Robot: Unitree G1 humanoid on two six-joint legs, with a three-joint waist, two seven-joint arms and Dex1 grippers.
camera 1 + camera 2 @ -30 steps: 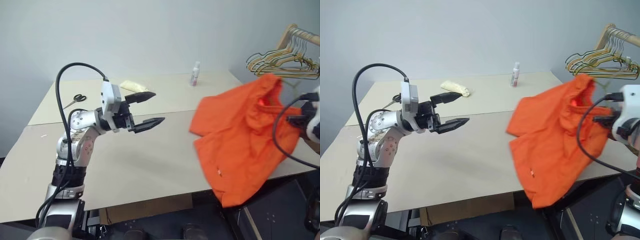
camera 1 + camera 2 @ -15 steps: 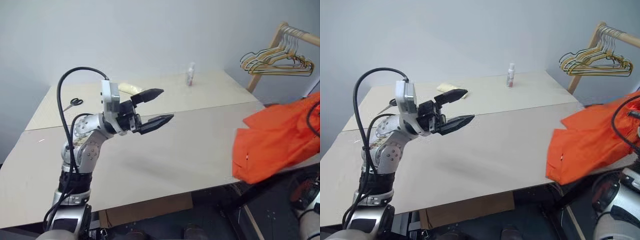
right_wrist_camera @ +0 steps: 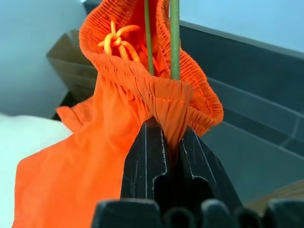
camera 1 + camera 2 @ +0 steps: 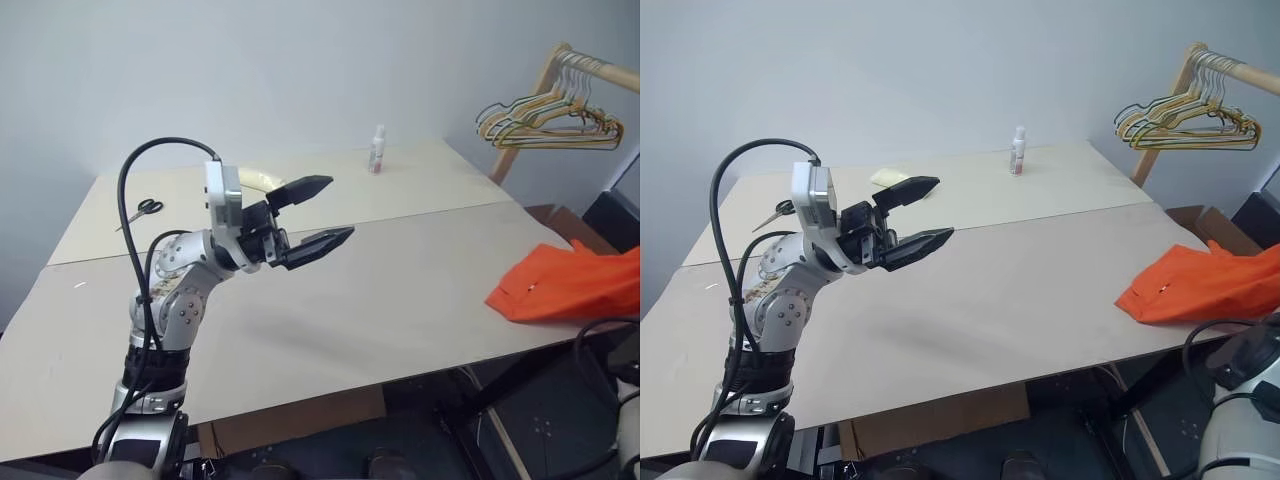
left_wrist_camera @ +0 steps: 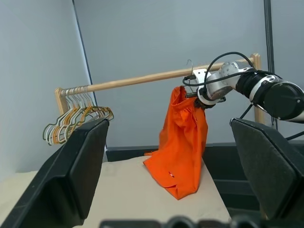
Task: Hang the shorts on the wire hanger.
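Observation:
The orange shorts [image 5: 183,137] hang from my right gripper [image 3: 166,129], which is shut on their gathered waistband. Their lower end lies on the table's right edge [image 4: 565,290]. Two thin grey-green wires of the wire hanger [image 3: 174,38] rise out of the waistband just above the fingers. In the left wrist view, its small hook [image 5: 189,66] shows at the wooden rod, right above my right gripper [image 5: 195,95]. My left gripper [image 4: 340,207] is open and empty, held above the middle of the table and pointing right toward the shorts.
A wooden rack with a bunch of yellowish and grey hangers [image 4: 540,110] stands at the far right. On the beige table [image 4: 400,280] are a small bottle [image 4: 377,150], scissors [image 4: 147,207] and a pale yellow cloth [image 4: 890,177]. A cardboard box [image 4: 1210,225] sits beyond the table's right edge.
My right gripper has swung the shorts to the right, off the table's middle and up beside the rack; only their lower end stays on the table's edge. The left gripper has hardly moved.

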